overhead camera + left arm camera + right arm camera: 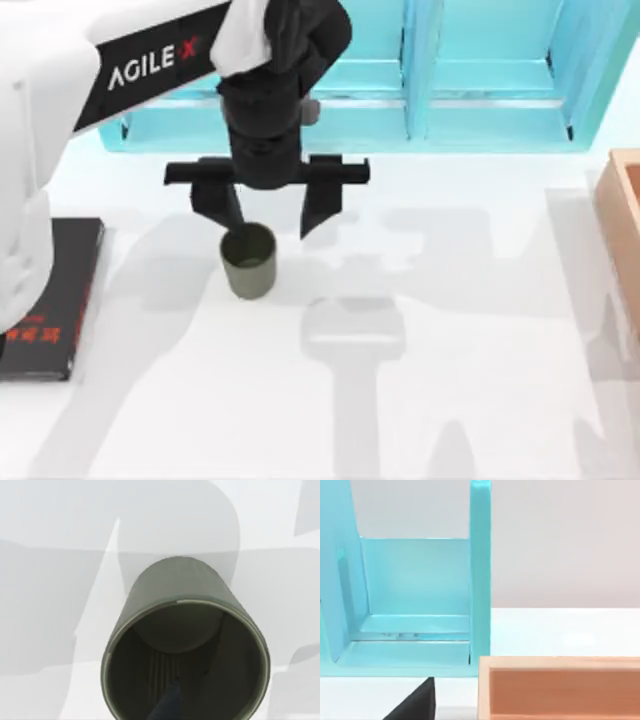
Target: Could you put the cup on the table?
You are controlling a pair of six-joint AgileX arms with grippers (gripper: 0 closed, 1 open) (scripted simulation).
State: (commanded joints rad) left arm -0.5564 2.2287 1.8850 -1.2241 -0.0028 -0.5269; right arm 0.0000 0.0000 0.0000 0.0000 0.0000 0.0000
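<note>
The olive-green cup [248, 262] stands upright on the white table [450, 380], left of centre and in front of the shelf. My left gripper [270, 228] hangs open just above it, pointing down. One finger [222, 208] reaches over the cup's rim, and the other finger [320, 205] is clear of the cup on its right. In the left wrist view I look down into the cup [185, 645], where a dark fingertip [167, 702] pokes inside it. A dark part of my right gripper [415, 705] shows in the right wrist view, parked by the shelf and the wooden box.
A turquoise shelf unit [480, 80] runs along the back; its end compartment [415, 595] faces the right wrist. A light wooden box [625, 210] sits at the right edge. A black book with red lettering [50, 300] lies at the left edge.
</note>
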